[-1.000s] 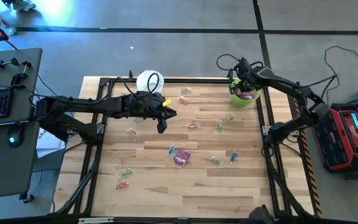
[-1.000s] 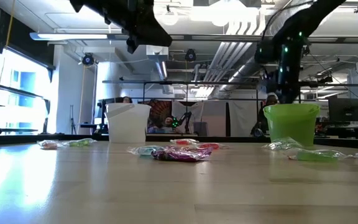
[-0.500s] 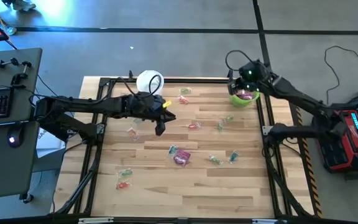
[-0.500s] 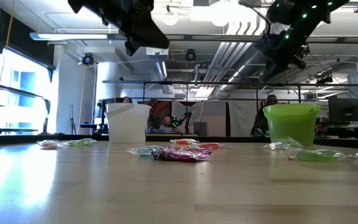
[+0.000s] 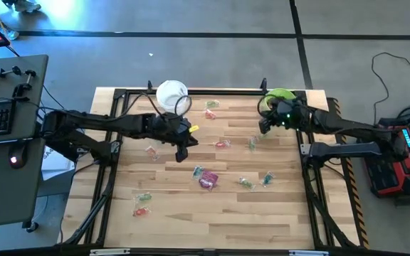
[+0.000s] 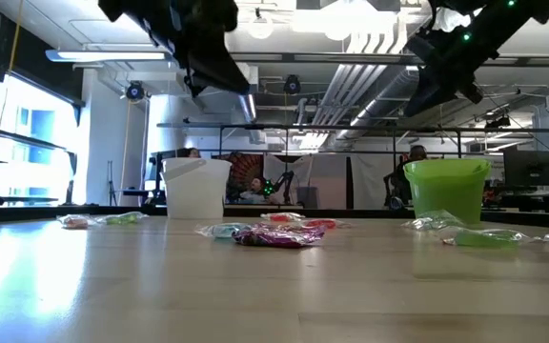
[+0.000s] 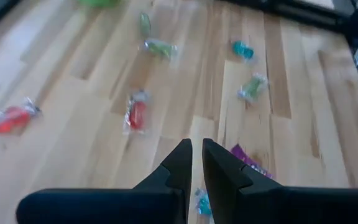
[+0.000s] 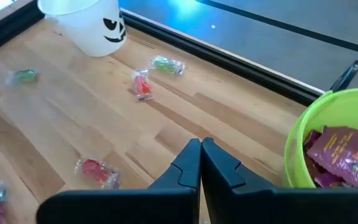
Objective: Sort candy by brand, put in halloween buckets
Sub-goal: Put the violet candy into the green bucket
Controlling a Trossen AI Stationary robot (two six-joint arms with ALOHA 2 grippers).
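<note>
Partly done: lime-green plastic bucket (image 8: 334,143) holds magenta flat packets (image 8: 344,152); clear-wrapped sweets (image 5: 223,144) and 1 magenta packet (image 5: 208,182) scattered on wooden tabletop (image 5: 191,213), white bucket (image 5: 171,94) contents unseen. Right gripper (image 8: 200,163) pressed together, empty; left gripper (image 7: 191,163) nearly closed, empty.

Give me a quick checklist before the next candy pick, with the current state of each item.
1. Right gripper empty and shut beside the green bucket: ok.
2. Left gripper empty, nearly shut above the table: ok.
3. Magenta packets inside the green bucket: ok.
4. White bucket upright at the far edge: ok.
5. White bucket contents: cannot tell.
6. Loose magenta packet sorted: not ok, lying mid-table.
</note>
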